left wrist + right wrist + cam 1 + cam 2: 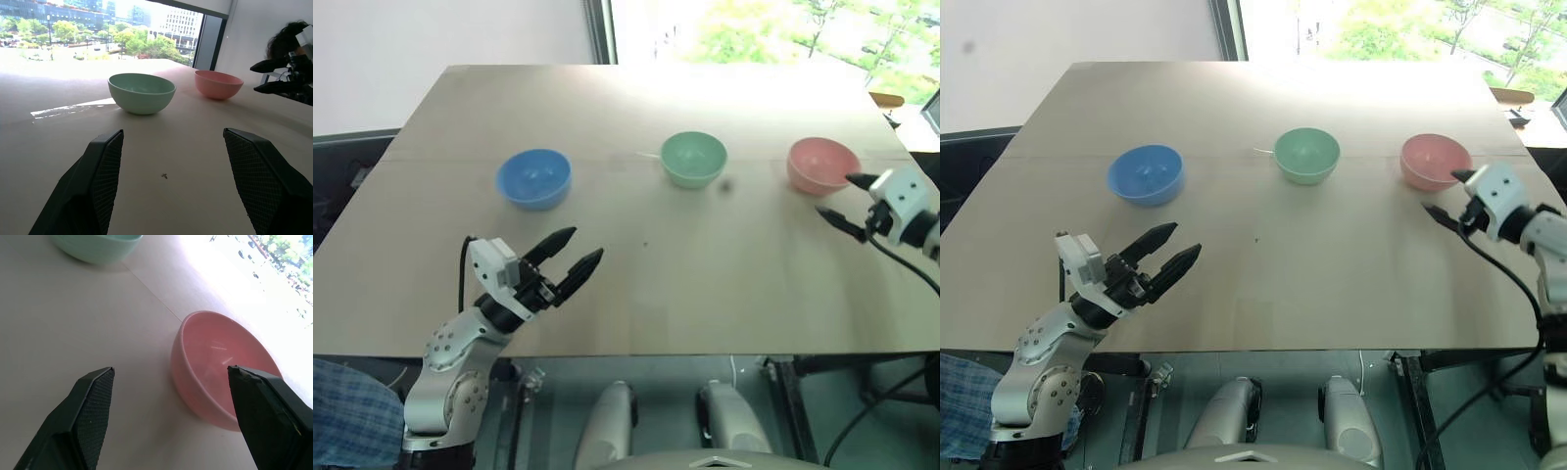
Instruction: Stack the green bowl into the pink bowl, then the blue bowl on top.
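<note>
Item one: the table [636,294], a pale wooden top, its far edge toward the window.

Item two: the blue bowl [533,177], upright and empty, standing toward the left edge, well apart from the other two.

Item three: the green bowl [693,158], upright and empty, near the middle of the table, between the blue bowl and the pink one, touching neither.

Item four: the pink bowl [821,164], upright and empty, toward the right edge. All three bowls stand in one row across the table, none stacked.

Item five: my left gripper [570,257], over the near edge on the left side, its two black fingers spread wide and holding nothing, aimed across the table toward the green bowl.

Item six: my right gripper [845,201], by the right edge just beside the pink bowl, fingers spread wide and empty, one fingertip close to the bowl's rim; I cannot tell whether it touches.
</note>
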You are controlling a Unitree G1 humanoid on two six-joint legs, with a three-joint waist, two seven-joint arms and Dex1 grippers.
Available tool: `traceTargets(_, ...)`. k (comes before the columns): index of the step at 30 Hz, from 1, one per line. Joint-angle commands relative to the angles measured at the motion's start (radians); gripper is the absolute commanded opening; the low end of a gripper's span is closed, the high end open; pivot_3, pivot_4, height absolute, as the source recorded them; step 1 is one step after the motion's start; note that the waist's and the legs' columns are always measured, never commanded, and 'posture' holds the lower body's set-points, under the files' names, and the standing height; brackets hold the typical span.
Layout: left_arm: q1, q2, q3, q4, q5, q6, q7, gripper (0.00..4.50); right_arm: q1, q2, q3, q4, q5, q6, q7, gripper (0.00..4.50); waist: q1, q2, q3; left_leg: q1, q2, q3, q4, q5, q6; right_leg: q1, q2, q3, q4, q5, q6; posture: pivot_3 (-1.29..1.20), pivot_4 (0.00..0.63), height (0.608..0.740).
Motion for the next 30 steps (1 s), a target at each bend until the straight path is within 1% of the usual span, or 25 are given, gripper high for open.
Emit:
traceTargets(1,-0.017,0.016,-0.011,-0.055,-0.029,0.005,-0.024,3.44,-0.165,-0.023,0.087,0.176,-0.130,-0.063,-0.020,3.91,0.002,0.000,0.000,0.000,0.000,0.000,0.000,0.000,0.000,0.000,0.000,0.000,0.000,0.000,0.000,0.00,0.150,0.740)
traceTargets(2,-0.019,0.018,-0.016,-0.059,-0.028,0.005,-0.030,3.44,-0.223,-0.016,0.110,0.234,-0.164,-0.071,-0.041,3.91,0.001,0.000,0.000,0.000,0.000,0.000,0.000,0.000,0.000,0.000,0.000,0.000,0.000,0.000,0.000,0.00,0.150,0.740)
traceTargets(4,-0.022,0.019,-0.020,-0.065,-0.033,0.010,-0.032,3.44,-0.306,-0.006,0.159,0.326,-0.210,-0.088,-0.023,3.91,-0.003,0.001,0.001,-0.001,0.000,0.001,0.001,0.000,0.000,0.000,0.000,0.000,0.000,0.000,0.000,0.00,0.150,0.740)
traceTargets(7,-0.024,0.023,-0.018,-0.071,-0.038,0.015,-0.028,3.44,-0.386,0.008,0.212,0.451,-0.258,-0.121,0.000,3.91,-0.002,0.001,0.001,-0.001,0.000,0.001,0.000,0.000,0.000,-0.001,0.000,0.001,0.000,0.000,0.000,0.00,0.150,0.740)
traceTargets(10,-0.024,0.024,-0.018,-0.086,-0.044,0.019,-0.022,3.44,-0.466,0.028,0.267,0.568,-0.326,-0.147,-0.027,3.91,-0.003,0.001,0.001,-0.001,0.000,0.001,-0.001,0.000,0.000,-0.001,0.000,0.001,-0.001,0.000,0.000,0.00,0.150,0.740)
traceTargets(15,-0.013,0.025,-0.023,-0.124,-0.049,0.034,-0.006,3.44,-0.549,0.063,0.339,0.690,-0.397,-0.171,0.017,3.91,-0.002,0.001,0.001,-0.001,-0.001,0.002,-0.001,0.000,0.000,-0.002,-0.001,0.002,-0.001,0.000,0.000,0.00,0.150,0.740)
traceTargets(20,-0.003,0.020,-0.030,-0.143,-0.042,0.036,0.007,3.44,-0.584,0.087,0.366,0.754,-0.438,-0.187,-0.016,3.91,-0.003,0.001,0.001,-0.001,-0.001,0.002,-0.001,0.000,0.000,-0.002,-0.001,0.001,0.000,0.000,0.000,0.00,0.150,0.740)
traceTargets(21,-0.002,0.021,-0.030,-0.147,-0.043,0.037,0.011,3.52,-0.590,0.092,0.367,0.760,-0.444,-0.192,-0.026,3.49,-0.003,0.001,0.001,-0.001,-0.001,0.002,-0.001,0.000,0.000,-0.002,-0.001,0.001,0.000,0.000,0.000,0.00,0.150,0.740)
traceTargets(22,-0.001,0.021,-0.029,-0.150,-0.045,0.038,0.014,3.52,-0.593,0.095,0.368,0.766,-0.447,-0.197,-0.026,3.49,-0.003,0.001,0.001,-0.001,-0.001,0.002,-0.001,0.000,0.000,-0.002,-0.001,0.002,0.000,0.000,0.000,0.00,0.150,0.740)
traceTargets(24,0.003,0.023,-0.026,-0.153,-0.045,0.037,0.017,3.52,-0.598,0.099,0.370,0.772,-0.453,-0.203,-0.027,2.85,-0.003,0.001,0.001,-0.001,-0.001,0.002,-0.001,0.000,0.000,-0.002,-0.001,0.002,0.000,0.000,0.000,0.00,0.150,0.740)
traceTargets(25,0.004,0.024,-0.025,-0.153,-0.045,0.037,0.019,3.52,-0.599,0.102,0.368,0.775,-0.453,-0.204,-0.023,2.62,-0.003,0.001,0.001,-0.001,-0.001,0.002,-0.001,0.000,0.000,-0.002,-0.001,0.002,0.000,0.000,0.000,0.00,0.150,0.740)
traceTargets(26,0.005,0.024,-0.024,-0.155,-0.045,0.036,0.021,3.52,-0.600,0.104,0.366,0.777,-0.454,-0.205,-0.022,2.03,-0.003,0.001,0.001,-0.001,-0.001,0.002,-0.001,0.000,0.000,-0.002,-0.001,0.002,0.000,0.000,0.000,0.00,0.150,0.740)
traceTargets(27,0.006,0.024,-0.023,-0.155,-0.046,0.037,0.023,3.52,-0.600,0.105,0.365,0.778,-0.455,-0.209,-0.021,1.82,-0.003,0.001,0.001,-0.001,-0.001,0.002,-0.001,0.000,0.000,-0.002,-0.001,0.002,0.000,0.000,0.000,0.00,0.150,0.740)
traceTargets(28,0.006,0.025,-0.024,-0.155,-0.045,0.036,0.024,3.52,-0.601,0.105,0.364,0.779,-0.456,-0.211,-0.021,1.32,-0.003,0.001,0.001,-0.001,-0.001,0.002,-0.001,0.000,0.000,-0.002,-0.001,0.002,0.000,0.000,0.000,0.00,0.150,0.740)
traceTargets(30,0.007,0.026,-0.025,-0.153,-0.042,0.034,0.025,3.52,-0.600,0.106,0.362,0.781,-0.456,-0.215,-0.022,0.60,-0.003,0.001,0.001,-0.001,-0.001,0.002,-0.001,0.000,0.000,-0.002,-0.001,0.002,0.000,0.000,0.000,0.00,0.150,0.740)
